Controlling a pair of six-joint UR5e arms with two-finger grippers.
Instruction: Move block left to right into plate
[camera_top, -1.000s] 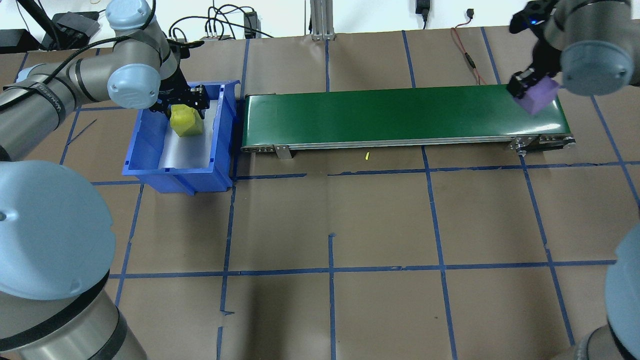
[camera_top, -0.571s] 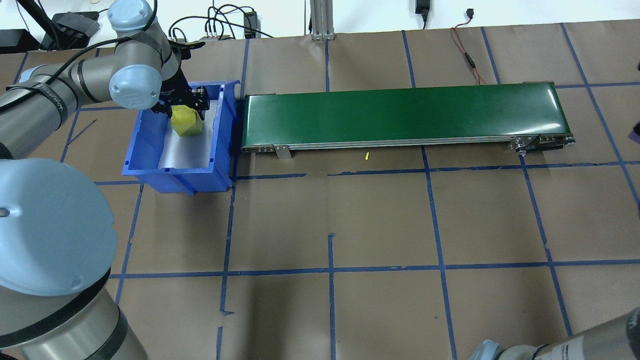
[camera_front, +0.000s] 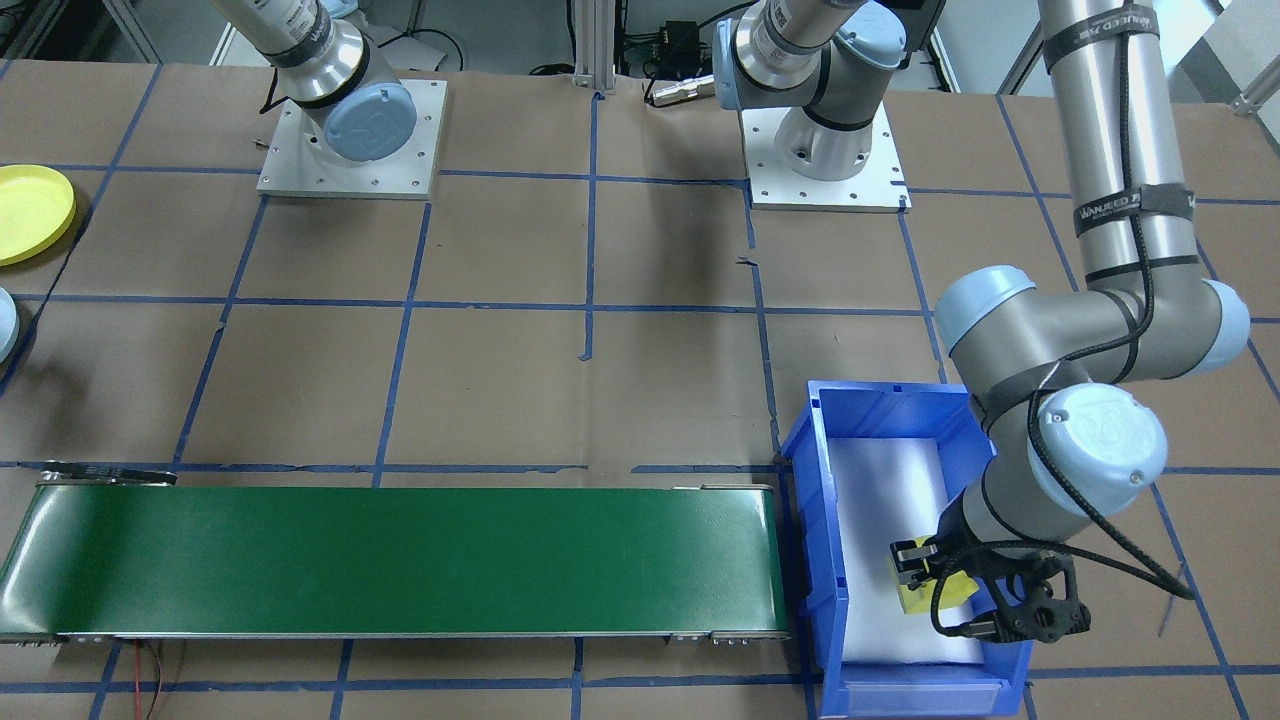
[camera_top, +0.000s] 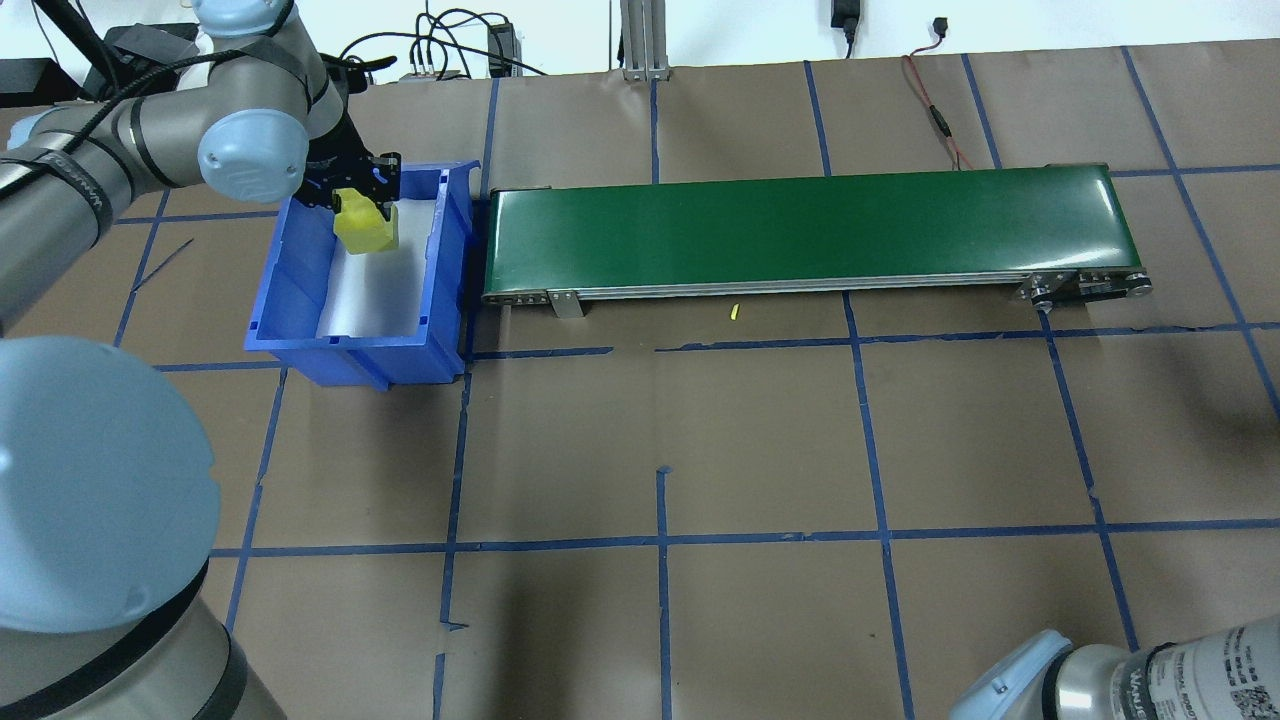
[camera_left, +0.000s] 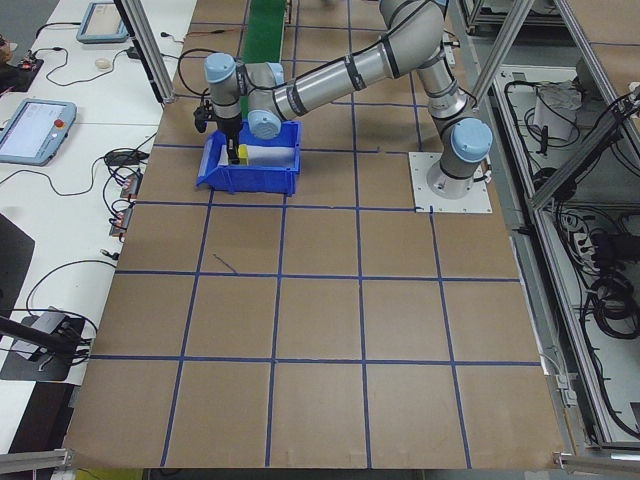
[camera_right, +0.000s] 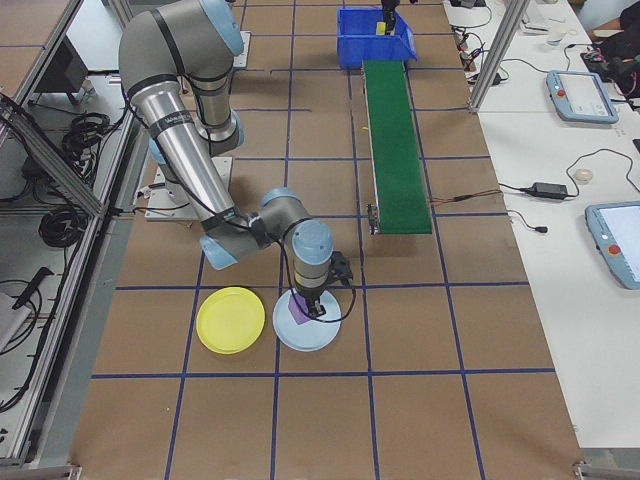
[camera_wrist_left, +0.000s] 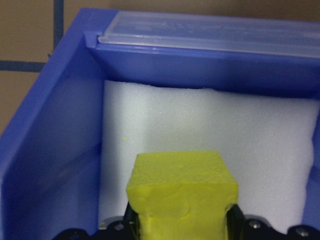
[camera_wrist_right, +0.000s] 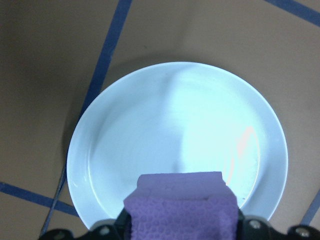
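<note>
A yellow block (camera_top: 366, 230) (camera_wrist_left: 182, 200) is held in my left gripper (camera_top: 361, 208) (camera_front: 945, 592), which is shut on it inside the blue bin (camera_top: 290, 290) (camera_front: 870, 400), over the bin's white foam floor near its far end. A purple block (camera_wrist_right: 180, 210) (camera_right: 299, 311) sits between the jaws of my right gripper (camera_wrist_right: 181, 224) (camera_right: 308, 308), shut on it just above a pale blue plate (camera_wrist_right: 175, 130) (camera_right: 305, 337). That plate lies on the table past the right end of the green conveyor belt (camera_top: 800, 225) (camera_right: 395, 150). The right gripper is outside the overhead view.
A yellow plate (camera_right: 230, 320) (camera_front: 30, 210) lies beside the pale blue one, on the robot's side of it. The belt runs from the bin toward the plates with nothing on it. A small yellow scrap (camera_top: 734, 312) lies in front of the belt.
My right arm carried the purple block off the belt's right end and left the overhead view. My left gripper rose and shifted toward the bin's far end with the yellow block.
</note>
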